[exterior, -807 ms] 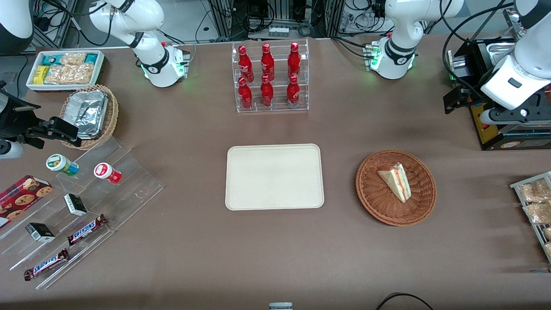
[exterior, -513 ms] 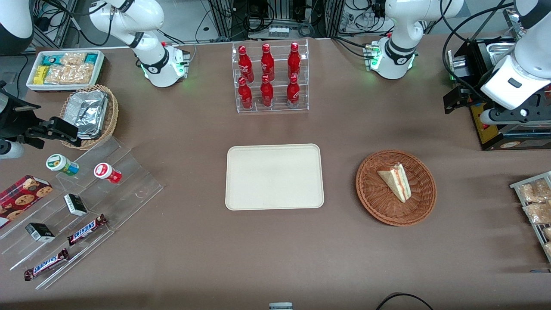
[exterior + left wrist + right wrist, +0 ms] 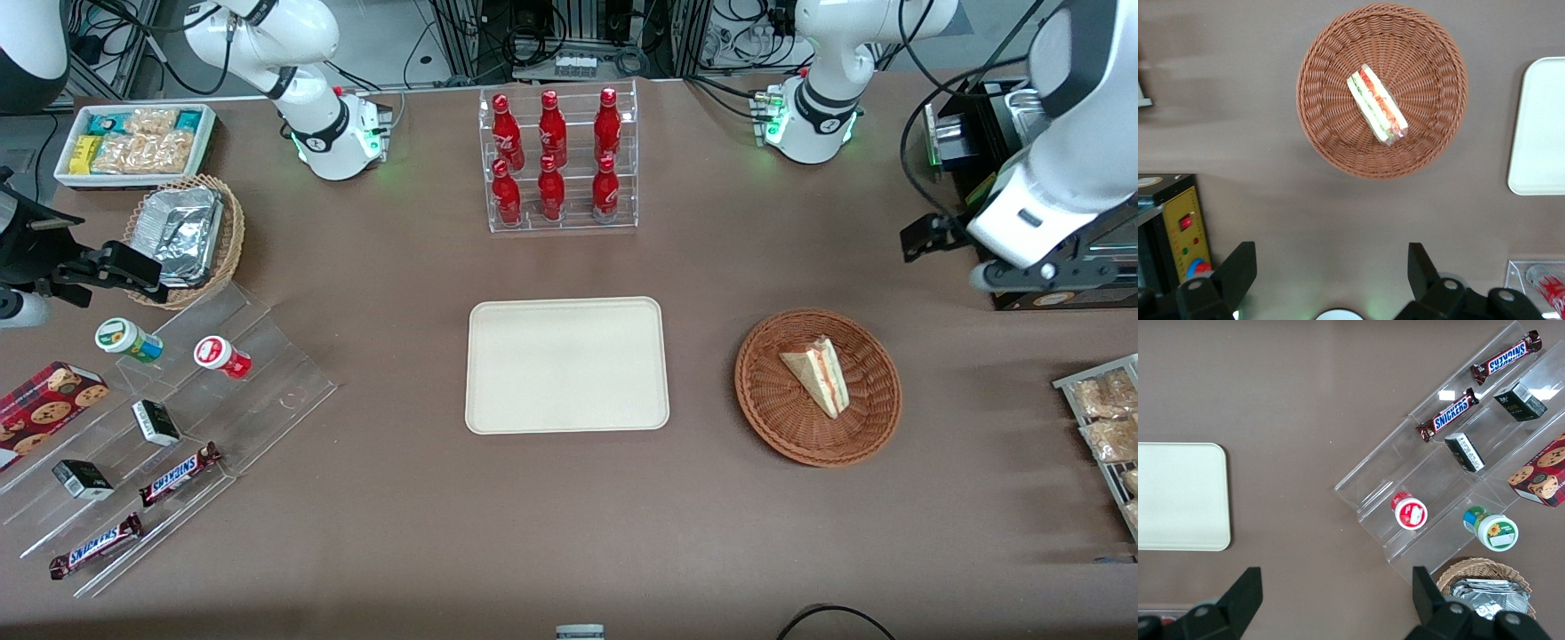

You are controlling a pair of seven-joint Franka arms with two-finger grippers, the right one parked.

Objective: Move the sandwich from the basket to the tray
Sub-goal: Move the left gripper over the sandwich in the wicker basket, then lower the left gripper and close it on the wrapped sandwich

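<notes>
Sandwich [image 3: 1377, 105] is lying in the basket [image 3: 1331, 143], well ahead of the gripper [image 3: 1331, 273], whose jaws are hanging spread and empty; its long axis is running diagonally across their gap.

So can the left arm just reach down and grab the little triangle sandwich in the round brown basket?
Probably yes. The triangular cream sandwich lies alone and uncovered in the round reddish-brown wicker basket. The left gripper, fingers spread open, hangs high above the bare table beside it, with nothing between.
</notes>
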